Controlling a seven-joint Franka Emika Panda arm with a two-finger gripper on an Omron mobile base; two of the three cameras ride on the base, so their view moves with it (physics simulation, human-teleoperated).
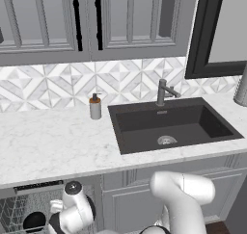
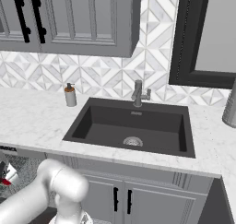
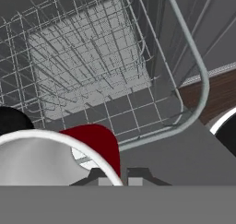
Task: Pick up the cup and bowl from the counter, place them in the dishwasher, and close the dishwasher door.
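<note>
While the arm reaches low under the worktop [image 1: 53, 141], the end effector [image 3: 119, 176] is clamped on the red cup [image 3: 69, 154] over the dishwasher [image 3: 83, 66] wire rack, beside the black bowl [image 1: 34, 222]; a soap dispenser [image 1: 95, 106] stands near the sink [image 1: 169, 124].

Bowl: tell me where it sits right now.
The bowl lies in the dishwasher's wire rack, at the lower left of the left base view, below the counter edge, just left of the arm's wrist.
</note>
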